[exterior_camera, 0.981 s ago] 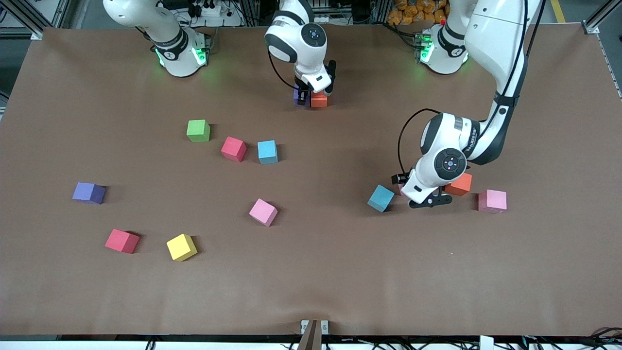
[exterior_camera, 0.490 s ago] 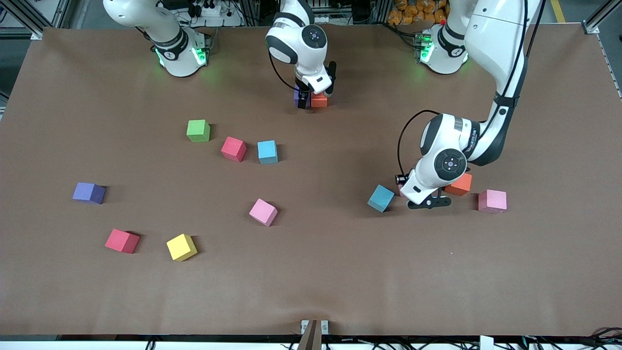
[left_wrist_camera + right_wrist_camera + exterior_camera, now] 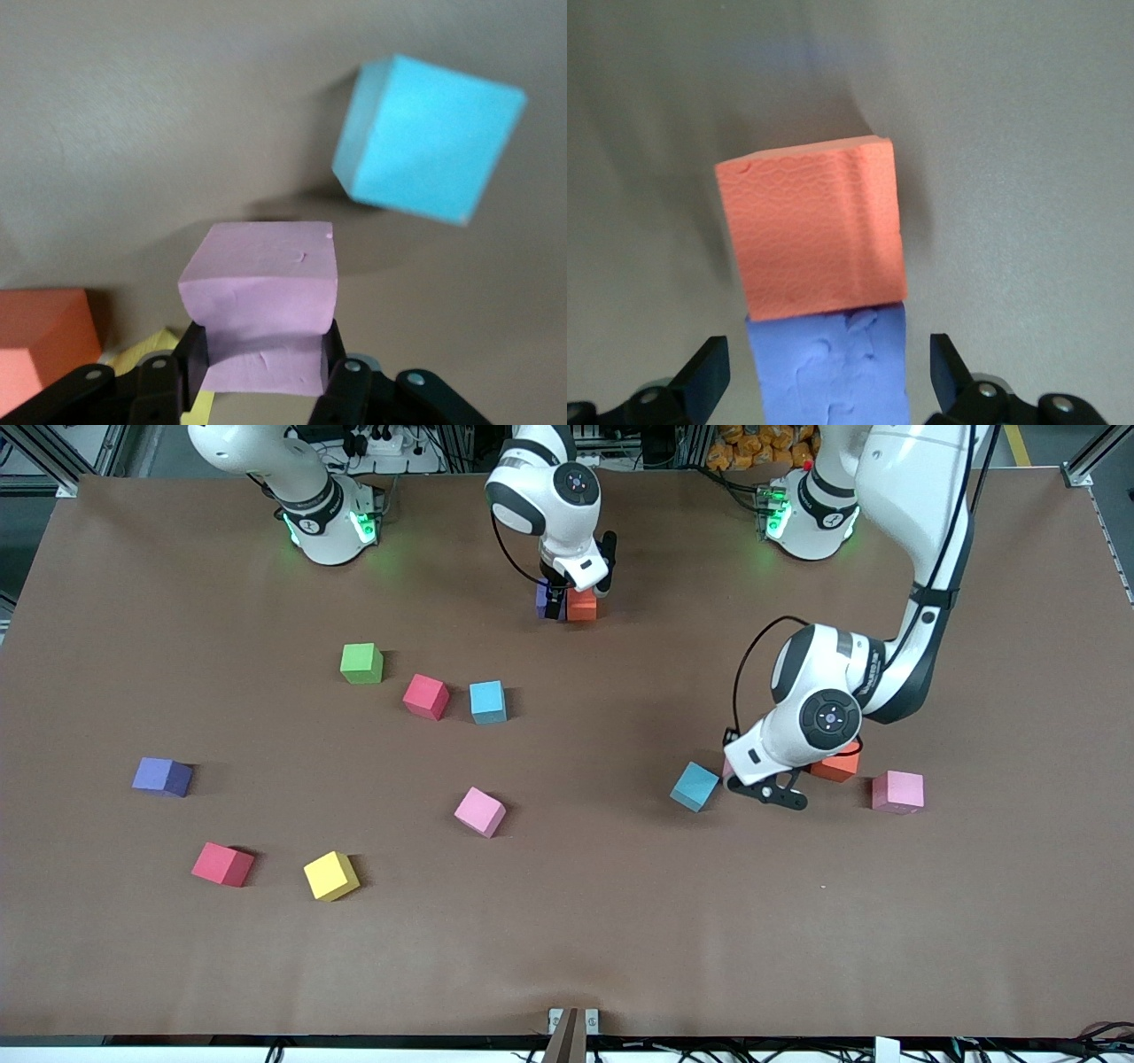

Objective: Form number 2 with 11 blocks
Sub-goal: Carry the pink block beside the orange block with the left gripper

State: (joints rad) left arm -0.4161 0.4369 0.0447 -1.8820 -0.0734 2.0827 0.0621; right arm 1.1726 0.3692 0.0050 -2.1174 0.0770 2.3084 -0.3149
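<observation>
Nearest the camera, the left gripper (image 3: 259, 376) clamps a pink block (image 3: 261, 305) just over the table beside a light blue block (image 3: 695, 786), probably bound for the number 2. Farther up between the bases, the right gripper (image 3: 829, 381) hangs spread wide around a purple block (image 3: 831, 367) touching an orange block (image 3: 811, 237), seemingly the digit's first pair.

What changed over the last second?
The left gripper, shut on a pink block, lifted a little beside the tilted light blue block. The right gripper opened wide around the purple block touching the orange block, edging slightly toward the robots' bases. The scattered blocks on the table did not move.
</observation>
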